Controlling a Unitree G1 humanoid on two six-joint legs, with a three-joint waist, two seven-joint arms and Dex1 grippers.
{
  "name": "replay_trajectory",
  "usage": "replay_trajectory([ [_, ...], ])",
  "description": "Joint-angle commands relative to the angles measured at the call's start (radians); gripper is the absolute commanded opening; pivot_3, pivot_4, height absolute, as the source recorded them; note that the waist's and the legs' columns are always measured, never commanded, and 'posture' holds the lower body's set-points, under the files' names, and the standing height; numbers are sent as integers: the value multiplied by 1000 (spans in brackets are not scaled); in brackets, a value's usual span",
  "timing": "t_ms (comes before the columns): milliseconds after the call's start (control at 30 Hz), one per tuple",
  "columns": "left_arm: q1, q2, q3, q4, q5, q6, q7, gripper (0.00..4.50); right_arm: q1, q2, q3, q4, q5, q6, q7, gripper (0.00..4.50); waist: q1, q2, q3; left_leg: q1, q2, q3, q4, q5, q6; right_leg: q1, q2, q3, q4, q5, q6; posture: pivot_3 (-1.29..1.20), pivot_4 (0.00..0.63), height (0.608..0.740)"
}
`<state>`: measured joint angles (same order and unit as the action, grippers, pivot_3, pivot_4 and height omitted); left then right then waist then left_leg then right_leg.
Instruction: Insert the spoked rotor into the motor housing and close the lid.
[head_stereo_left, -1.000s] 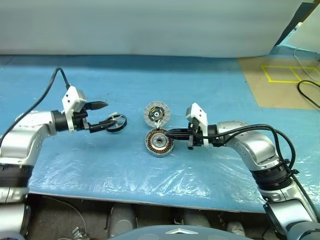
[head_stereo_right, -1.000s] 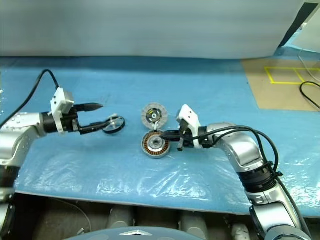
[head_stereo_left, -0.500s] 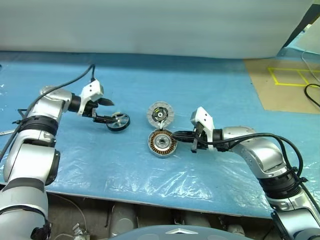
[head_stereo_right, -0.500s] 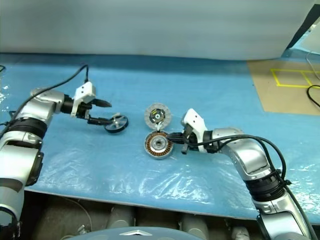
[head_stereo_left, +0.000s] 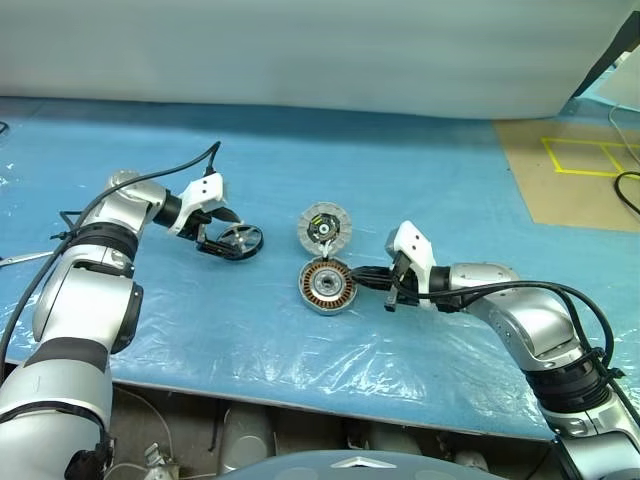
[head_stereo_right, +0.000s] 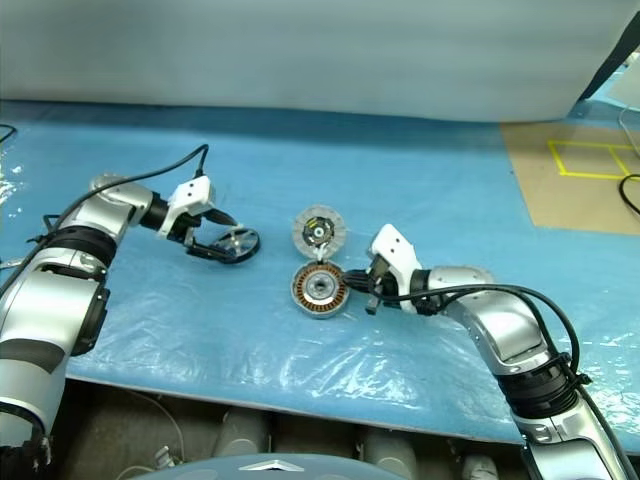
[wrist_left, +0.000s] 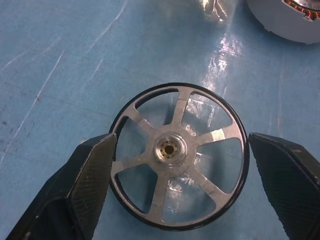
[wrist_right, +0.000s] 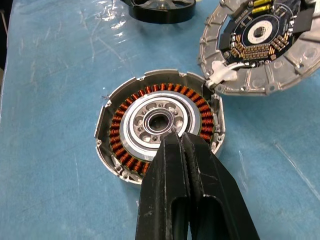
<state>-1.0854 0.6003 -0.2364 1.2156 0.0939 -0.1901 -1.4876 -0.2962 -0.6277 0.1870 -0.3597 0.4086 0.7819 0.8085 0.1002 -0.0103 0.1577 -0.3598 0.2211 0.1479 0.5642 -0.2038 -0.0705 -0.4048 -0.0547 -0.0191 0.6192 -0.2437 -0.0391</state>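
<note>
The spoked rotor (wrist_left: 177, 155), a black wheel with silvery spokes, lies flat on the blue sheet at the left. My left gripper (head_stereo_left: 224, 234) is open and its two fingers stand on either side of the rotor (head_stereo_left: 239, 240), apart from its rim. The motor housing (head_stereo_left: 325, 287) sits mid-table, its copper windings and silvery hub (wrist_right: 159, 123) facing up. The lid (head_stereo_left: 325, 228) lies just behind it with its inner face up, joined to the housing by a white wire. My right gripper (wrist_right: 175, 136) is shut and empty, its tip over the housing's right rim.
A blue plastic-covered sheet (head_stereo_left: 420, 180) covers the table, and its front edge (head_stereo_left: 300, 385) runs below the arms. A brown board with yellow tape (head_stereo_left: 575, 165) and a black cable (head_stereo_left: 628, 185) lie at the far right. A pale backdrop stands behind.
My left gripper has swung in and down over the spoked rotor, so its open fingers now stand on either side of it. The right gripper has stayed shut at the housing. The view has shifted a little.
</note>
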Motion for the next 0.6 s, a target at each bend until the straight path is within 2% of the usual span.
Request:
replay_trajectory([
  [33,-8,9,10,3,24,-37,24,4500,2,-9,-26,-48,9,3,-9,34,-1,0,0,0,0,0,0,0,0,0,0,0,0,0,0,0,150,740],
  [167,-15,7,26,15,24,-23,29,4500,9,-13,-26,-51,8,3,-14,34,0,0,0,0,0,0,0,0,0,0,0,0,0,0,0,0,150,740],
  [300,-48,11,99,16,-52,61,-78,4500,15,-17,-23,-56,8,4,-16,34,0,0,0,0,0,0,0,0,0,0,0,0,0,0,0,0,150,740],
  [400,-59,26,116,13,-58,110,-120,4500,11,-16,-18,-50,5,1,-17,34,0,0,0,0,0,0,0,0,0,0,0,-1,0,0,0,0,150,740],
  [600,-43,37,99,29,9,55,-14,4500,9,-11,1,-48,-6,-2,-21,34,0,0,0,0,0,0,0,0,0,0,0,-1,0,0,0,0,150,740],
])
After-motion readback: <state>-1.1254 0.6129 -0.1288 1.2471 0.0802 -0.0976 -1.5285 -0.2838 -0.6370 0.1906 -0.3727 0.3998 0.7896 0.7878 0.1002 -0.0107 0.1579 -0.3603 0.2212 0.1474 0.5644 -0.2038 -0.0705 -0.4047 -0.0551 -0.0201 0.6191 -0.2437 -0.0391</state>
